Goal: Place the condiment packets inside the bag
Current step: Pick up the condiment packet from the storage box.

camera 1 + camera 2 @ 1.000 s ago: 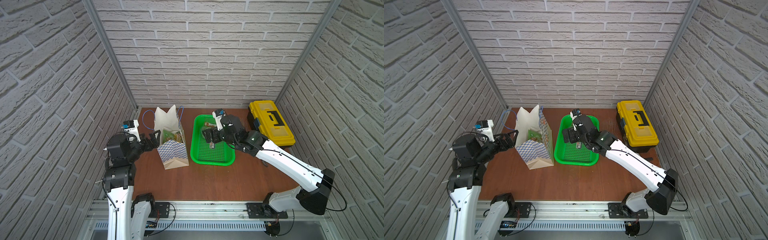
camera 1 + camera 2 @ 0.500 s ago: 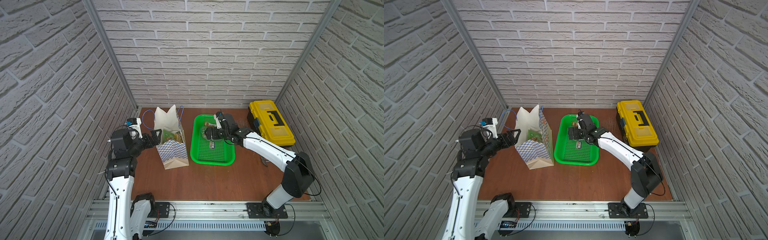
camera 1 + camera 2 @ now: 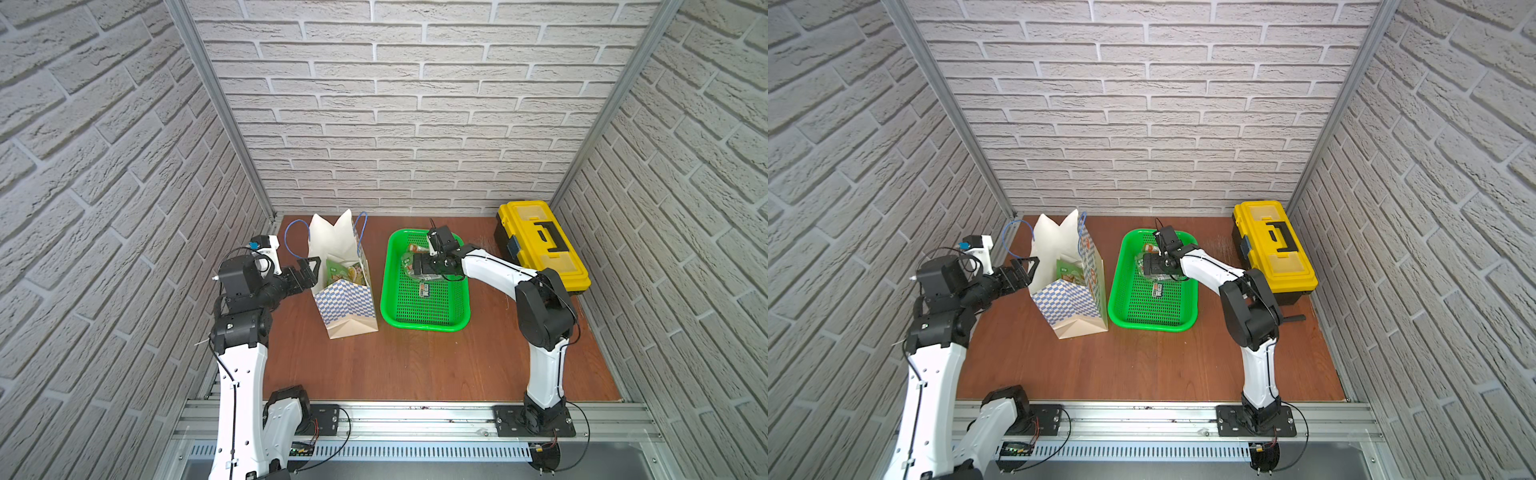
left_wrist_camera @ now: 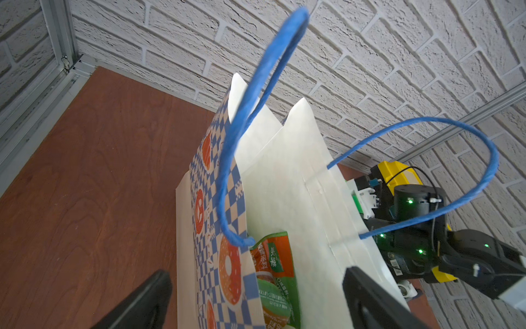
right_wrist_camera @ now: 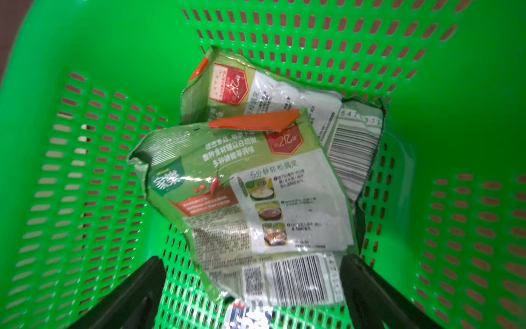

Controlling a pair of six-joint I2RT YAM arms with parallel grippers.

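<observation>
The checked bag stands open at the table's left, blue handles up. Two green condiment packets stick up inside it. Two more packets lie overlapped in the green basket, partly hidden in both top views by my right gripper. That gripper is open, its fingers on either side of the upper packet's barcode end. My left gripper is open at the bag's left end, holding nothing.
A small barcode sticker lies on the basket floor next to the packets. A yellow toolbox stands at the back right. Brick walls close in on three sides.
My right arm has folded upright at the elbow, and its gripper has come down over the packets in the basket. The left gripper stays by the bag. Both stay open.
</observation>
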